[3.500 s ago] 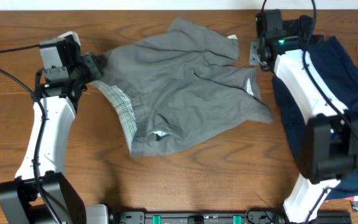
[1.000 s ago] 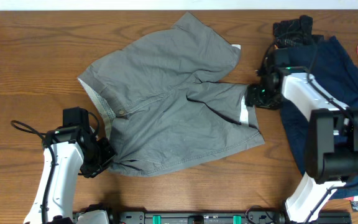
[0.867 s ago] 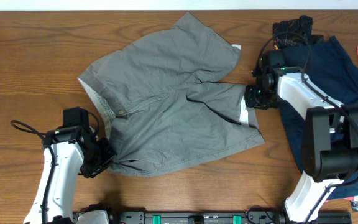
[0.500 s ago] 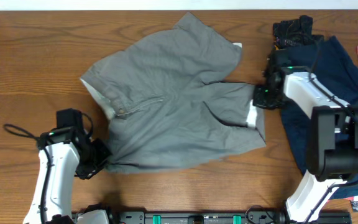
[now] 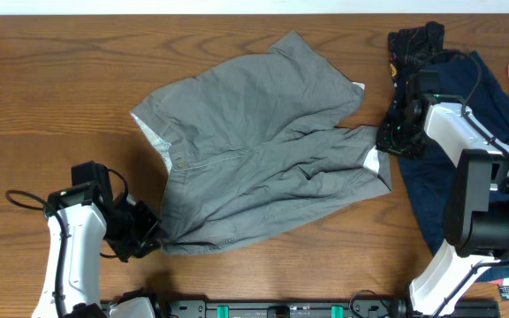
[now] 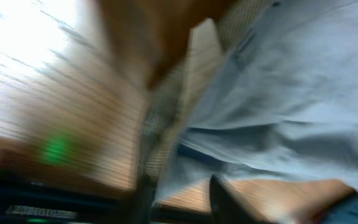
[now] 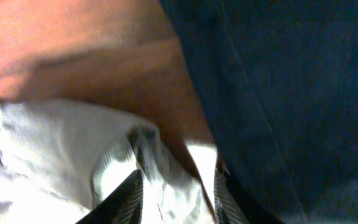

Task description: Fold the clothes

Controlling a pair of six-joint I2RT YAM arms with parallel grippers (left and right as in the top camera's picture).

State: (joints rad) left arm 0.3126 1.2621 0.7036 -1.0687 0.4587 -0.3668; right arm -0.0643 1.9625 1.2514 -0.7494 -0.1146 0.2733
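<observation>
The olive-grey shorts (image 5: 263, 150) lie spread across the middle of the wooden counter (image 5: 51, 106), creased and slack between the two arms. This suggests a light, limp cotton that drapes, wrinkles and slides easily over the wood rather than holding any shape. The left pincer (image 5: 151, 238) appears partly open at the near corner of the waistband, where the cloth narrows to a point, though its own camera is too blurred to confirm it. The right pincer (image 5: 387, 141) is partly open by the pale hem (image 7: 166, 168) of one leg, right beside a dark blue garment (image 5: 493, 106). The thick seamed edges, waistband (image 5: 155, 141) and hems, look like the surest holds. A single layer in the middle would likely bunch or slip.
</observation>
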